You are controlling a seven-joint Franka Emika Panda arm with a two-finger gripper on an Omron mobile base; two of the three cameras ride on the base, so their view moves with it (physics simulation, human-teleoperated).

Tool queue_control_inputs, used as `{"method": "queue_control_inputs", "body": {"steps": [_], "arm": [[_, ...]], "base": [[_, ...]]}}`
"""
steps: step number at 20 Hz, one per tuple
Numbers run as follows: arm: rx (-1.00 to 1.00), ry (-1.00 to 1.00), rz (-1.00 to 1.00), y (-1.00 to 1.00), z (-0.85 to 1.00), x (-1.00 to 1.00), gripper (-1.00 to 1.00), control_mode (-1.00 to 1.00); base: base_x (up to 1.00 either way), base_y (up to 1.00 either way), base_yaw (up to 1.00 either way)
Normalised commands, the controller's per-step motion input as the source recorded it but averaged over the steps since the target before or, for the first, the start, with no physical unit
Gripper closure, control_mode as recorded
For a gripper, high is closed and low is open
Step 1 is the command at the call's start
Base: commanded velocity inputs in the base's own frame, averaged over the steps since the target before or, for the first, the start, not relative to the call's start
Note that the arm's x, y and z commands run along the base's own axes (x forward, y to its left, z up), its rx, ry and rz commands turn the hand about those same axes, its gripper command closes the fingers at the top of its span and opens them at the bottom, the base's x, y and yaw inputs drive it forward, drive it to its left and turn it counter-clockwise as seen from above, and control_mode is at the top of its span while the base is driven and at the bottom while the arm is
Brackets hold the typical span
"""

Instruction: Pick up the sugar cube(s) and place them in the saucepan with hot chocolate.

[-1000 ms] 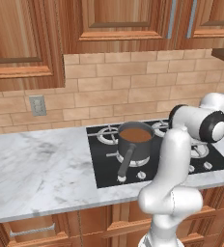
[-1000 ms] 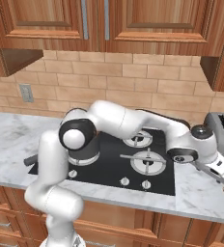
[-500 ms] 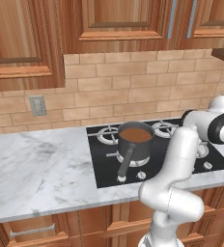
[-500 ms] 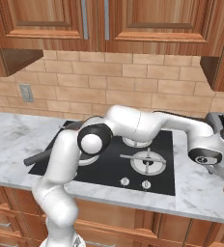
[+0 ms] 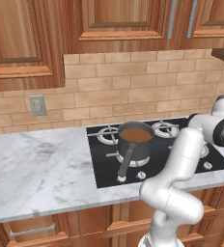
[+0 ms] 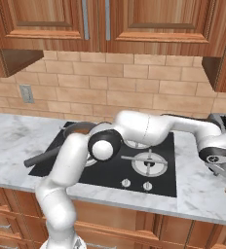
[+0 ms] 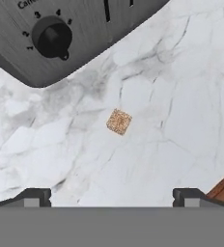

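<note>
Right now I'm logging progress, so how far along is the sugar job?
Done: nothing delivered; the sugar cube lies on the marble counter beside the toaster, and the saucepan sits on the stove, brown inside. In hand: nothing; the gripper is open, pointed at the cube, not touching it. Left: descend, grasp, carry to the saucepan, release.

White marble counter (image 5: 41, 169), black cooktop (image 6: 149, 177) set in it, brown sugar cube (image 7: 119, 121) beside grey toaster (image 7: 61, 29)
</note>
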Motion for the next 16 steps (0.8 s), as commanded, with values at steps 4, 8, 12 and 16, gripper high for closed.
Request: {"method": "queue_control_inputs", "body": {"steps": [4,8,12,16], "arm": [[0.0,0.02,0.0,-0.04,-0.31,0.17,-1.0,-1.0],[-0.01,0.01,0.0,-0.13,-0.23,0.14,-1.0,-1.0],[-0.02,0.01,0.0,-0.2,-0.17,0.06,-1.0,-1.0],[-0.06,0.01,0.0,-0.21,-0.15,0.22,-1.0,-1.0]], "base": [[0.0,0.0,0.0],[0.0,0.0,0.0],[0.0,0.0,0.0],[0.0,0.0,0.0]]}}
